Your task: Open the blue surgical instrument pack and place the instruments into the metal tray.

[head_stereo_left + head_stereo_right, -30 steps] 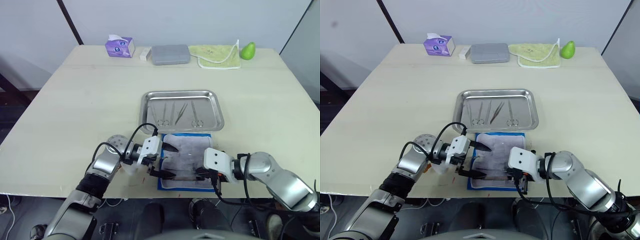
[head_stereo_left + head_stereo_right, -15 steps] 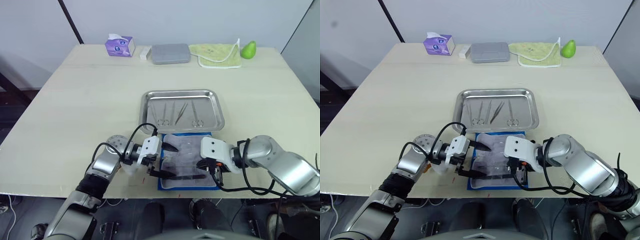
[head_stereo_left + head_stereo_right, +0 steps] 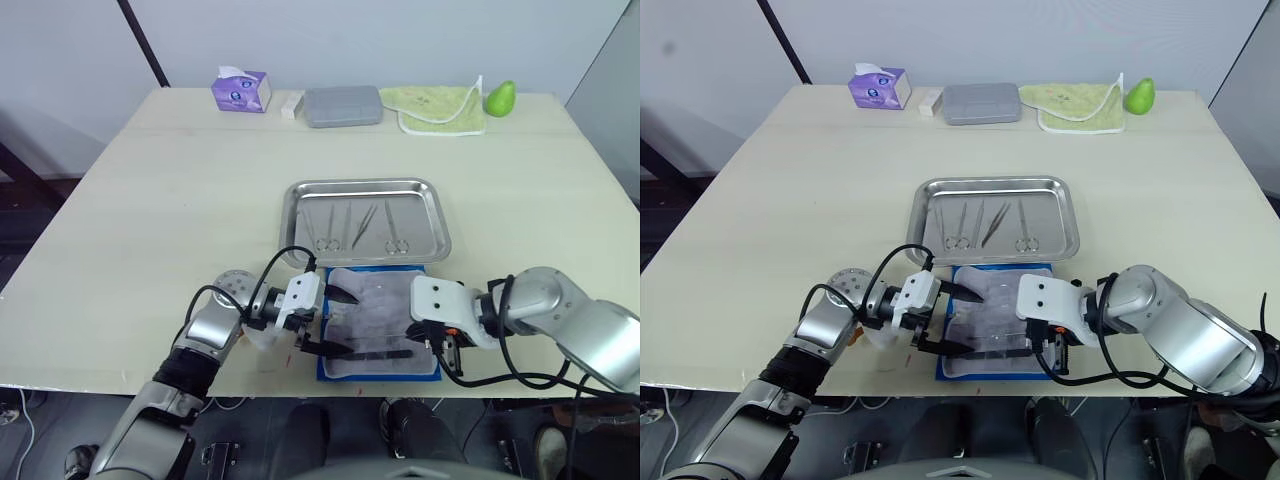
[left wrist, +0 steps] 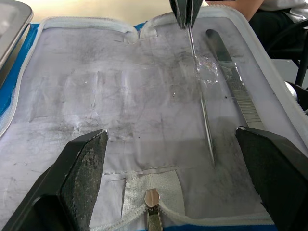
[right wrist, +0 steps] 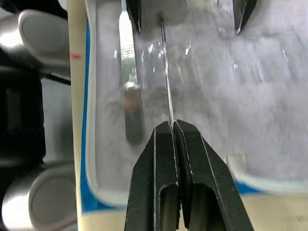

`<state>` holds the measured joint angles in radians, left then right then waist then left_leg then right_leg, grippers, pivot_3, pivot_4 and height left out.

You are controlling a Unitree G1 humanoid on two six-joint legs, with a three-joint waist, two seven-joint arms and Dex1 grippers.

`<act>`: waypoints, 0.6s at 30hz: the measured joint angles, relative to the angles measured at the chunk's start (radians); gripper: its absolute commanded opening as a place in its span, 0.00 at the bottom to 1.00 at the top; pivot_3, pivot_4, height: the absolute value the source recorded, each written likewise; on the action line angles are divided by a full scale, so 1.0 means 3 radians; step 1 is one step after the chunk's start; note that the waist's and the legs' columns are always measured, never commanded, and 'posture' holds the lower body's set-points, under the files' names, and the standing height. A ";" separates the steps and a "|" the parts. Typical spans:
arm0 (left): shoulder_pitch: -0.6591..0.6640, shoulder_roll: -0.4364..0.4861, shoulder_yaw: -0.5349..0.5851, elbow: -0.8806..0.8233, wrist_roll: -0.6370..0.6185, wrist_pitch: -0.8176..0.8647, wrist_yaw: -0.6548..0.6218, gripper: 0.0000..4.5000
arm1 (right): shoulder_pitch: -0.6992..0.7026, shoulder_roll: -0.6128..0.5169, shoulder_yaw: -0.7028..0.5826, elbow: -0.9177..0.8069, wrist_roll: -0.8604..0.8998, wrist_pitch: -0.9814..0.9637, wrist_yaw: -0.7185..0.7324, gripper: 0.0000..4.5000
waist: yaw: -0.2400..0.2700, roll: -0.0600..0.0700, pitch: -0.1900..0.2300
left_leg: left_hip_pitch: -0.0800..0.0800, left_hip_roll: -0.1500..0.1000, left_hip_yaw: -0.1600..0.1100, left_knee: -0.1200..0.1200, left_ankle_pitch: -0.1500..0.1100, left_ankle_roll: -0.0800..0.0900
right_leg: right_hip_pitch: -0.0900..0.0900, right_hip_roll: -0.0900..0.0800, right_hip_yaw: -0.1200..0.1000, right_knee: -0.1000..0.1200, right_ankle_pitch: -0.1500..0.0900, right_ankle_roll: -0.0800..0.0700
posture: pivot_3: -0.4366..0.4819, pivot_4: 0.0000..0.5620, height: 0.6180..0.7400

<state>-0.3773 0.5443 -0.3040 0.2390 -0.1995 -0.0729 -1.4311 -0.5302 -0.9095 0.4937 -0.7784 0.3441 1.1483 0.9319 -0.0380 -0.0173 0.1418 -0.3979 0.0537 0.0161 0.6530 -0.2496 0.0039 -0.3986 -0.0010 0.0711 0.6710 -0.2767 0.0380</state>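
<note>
Tray holds five instruments; pack two.

Blue surgical instrument pack lies unzipped and open, pale lining up, just before the metal tray. Five instruments rest inside the tray; two more lie on the lining.

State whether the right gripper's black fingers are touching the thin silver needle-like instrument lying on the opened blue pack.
Touching. In the right wrist view the right gripper is closed on the near end of the thin silver needle-like instrument, which emerges straight from between its fingertips.
</note>
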 measured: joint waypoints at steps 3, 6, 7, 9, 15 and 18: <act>0.0003 0.0000 -0.0002 0.0000 0.0002 0.0000 0.0000 1.00 | 0.0019 -0.0092 -0.0009 -0.0020 0.0027 -0.0048 0.0001 0.01 | 0.0000 0.0000 0.0000 | 0.0000 0.0000 0.0000 0.0000 0.0000 0.0000 | 0.0000 0.0000 0.0000 0.0000 0.0000 0.0000 | 0.48 0.27 1.00; -0.0003 -0.0004 -0.0005 0.0005 0.0002 -0.0001 0.0000 1.00 | 0.0085 -0.0206 -0.0092 -0.0026 0.0048 -0.0111 0.0014 0.01 | 0.0002 0.0000 0.0000 | 0.0000 0.0000 0.0000 0.0000 0.0000 0.0000 | 0.0000 0.0000 0.0000 0.0000 0.0000 0.0000 | 0.48 0.27 1.00; -0.0003 -0.0004 -0.0006 0.0005 0.0002 -0.0002 0.0000 1.00 | 0.0110 -0.0259 -0.0120 -0.0026 0.0051 -0.0138 0.0027 0.01 | 0.0003 0.0000 0.0000 | 0.0000 0.0000 0.0001 0.0000 0.0000 0.0000 | 0.0000 0.0000 0.0000 0.0000 0.0000 0.0000 | 0.48 0.27 1.00; -0.0009 -0.0007 -0.0006 0.0018 0.0002 -0.0006 0.0000 1.00 | 0.0188 -0.0413 -0.0220 -0.0026 0.0060 -0.0212 0.0078 0.01 | 0.0003 0.0000 0.0000 | 0.0000 0.0000 0.0001 0.0000 0.0000 0.0000 | 0.0000 0.0000 0.0000 0.0000 0.0000 0.0000 | 0.48 0.27 1.00; -0.0030 -0.0030 -0.0007 0.0061 0.0006 -0.0036 0.0000 1.00 | 0.0566 -0.1006 -0.0742 -0.0020 0.0142 -0.0453 0.0328 0.01 | 0.0012 0.0005 0.0002 | 0.0001 0.0000 0.0003 0.0000 0.0000 0.0000 | 0.0001 -0.0002 0.0001 -0.0001 0.0000 0.0001 | 0.48 0.27 1.00; -0.0035 -0.0044 -0.0005 0.0093 0.0011 -0.0072 0.0002 1.00 | 0.0803 -0.1220 -0.1109 -0.0022 0.0221 -0.0543 0.0455 0.01 | 0.0012 0.0006 0.0001 | 0.0003 0.0001 0.0003 0.0000 0.0000 0.0000 | 0.0001 -0.0001 0.0000 -0.0001 0.0000 0.0001 | 0.48 0.27 1.00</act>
<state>-0.3878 0.5312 -0.3055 0.2669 -0.1963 -0.0944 -1.4305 -0.2894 -1.2754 0.1609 -0.7851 0.4105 0.9855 1.0684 -0.0343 -0.0156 0.1423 -0.3971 0.0541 0.0169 0.6529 -0.2496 0.0039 -0.3983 -0.0014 0.0712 0.6707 -0.2768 0.0383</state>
